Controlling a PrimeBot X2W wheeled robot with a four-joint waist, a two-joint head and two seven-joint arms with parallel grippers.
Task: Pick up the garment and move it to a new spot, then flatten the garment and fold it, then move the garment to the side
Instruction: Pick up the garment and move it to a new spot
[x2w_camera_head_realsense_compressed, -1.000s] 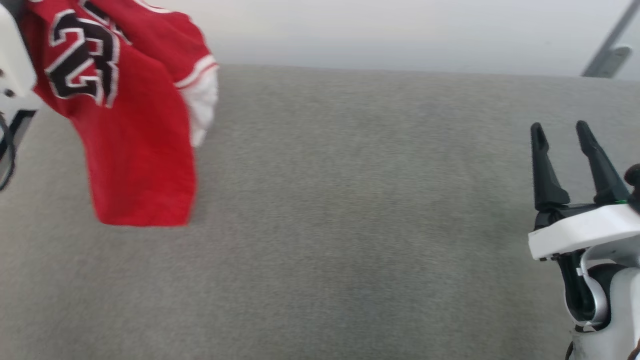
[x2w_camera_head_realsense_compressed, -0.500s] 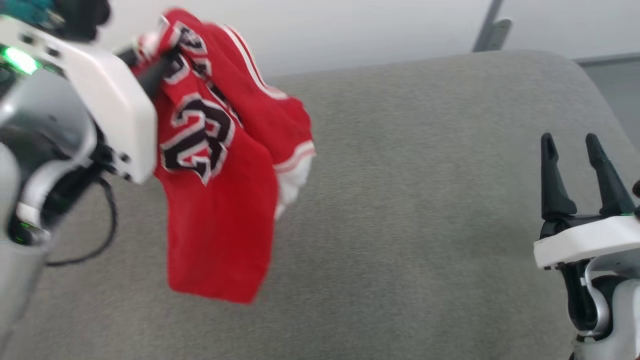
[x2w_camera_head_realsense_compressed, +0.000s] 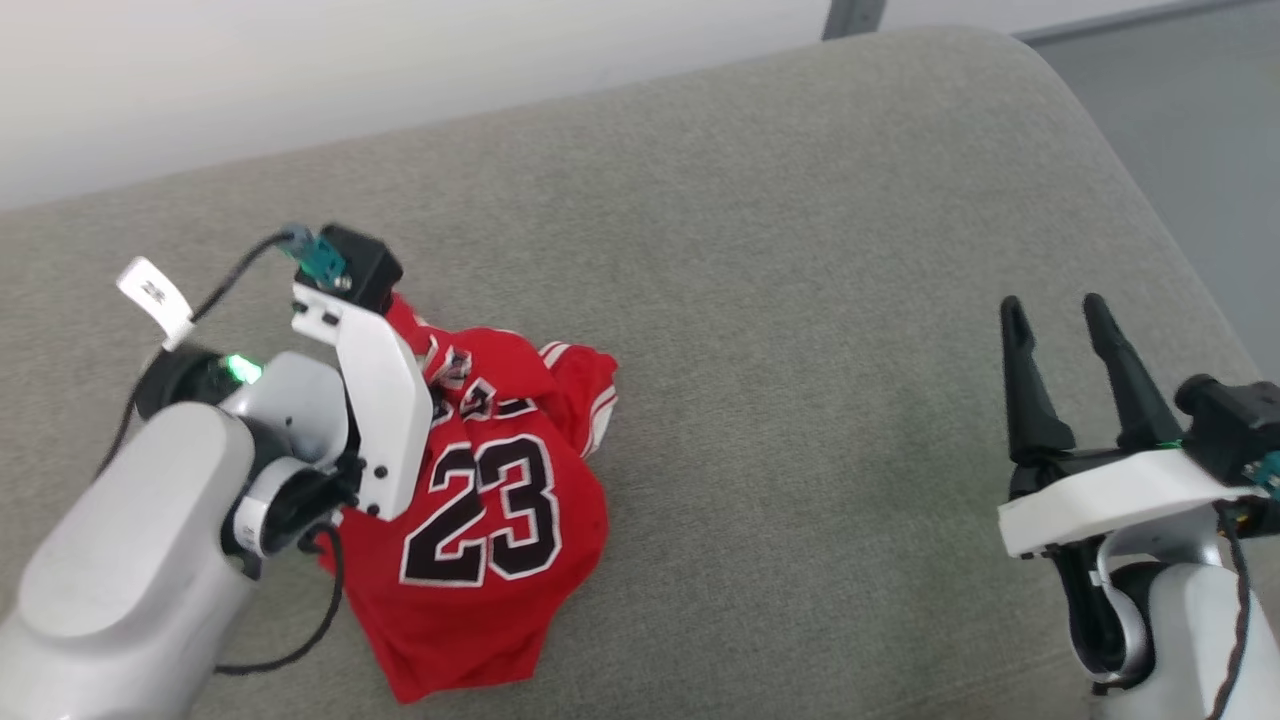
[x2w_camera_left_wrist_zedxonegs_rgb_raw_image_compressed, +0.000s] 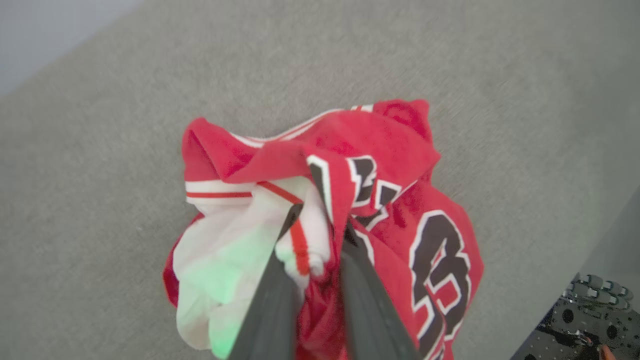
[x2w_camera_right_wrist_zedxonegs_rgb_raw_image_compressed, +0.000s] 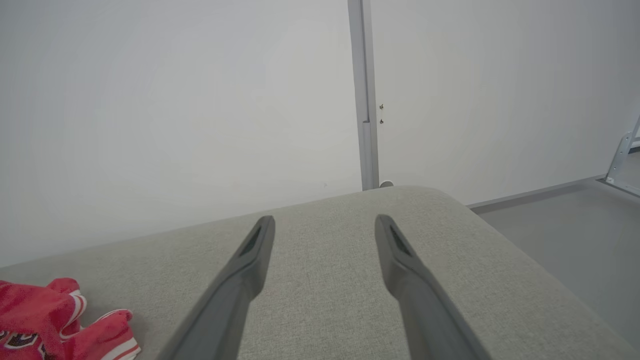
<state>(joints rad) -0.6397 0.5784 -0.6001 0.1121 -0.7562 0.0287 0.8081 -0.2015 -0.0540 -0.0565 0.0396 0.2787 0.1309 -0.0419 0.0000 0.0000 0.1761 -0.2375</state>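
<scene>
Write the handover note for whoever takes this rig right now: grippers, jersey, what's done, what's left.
Left gripper: shut on a bunch of the jersey, pinching white sleeve and red fabric between its fingers.
Right gripper: open, empty, over the right side of the grey cushion, apart from the jersey.
Jersey: crumpled heap on the cushion's left half, number 23 facing up.
Done: jersey looks set down on the cushion, not released.
Left: release, flatten, fold, move it aside.
</scene>
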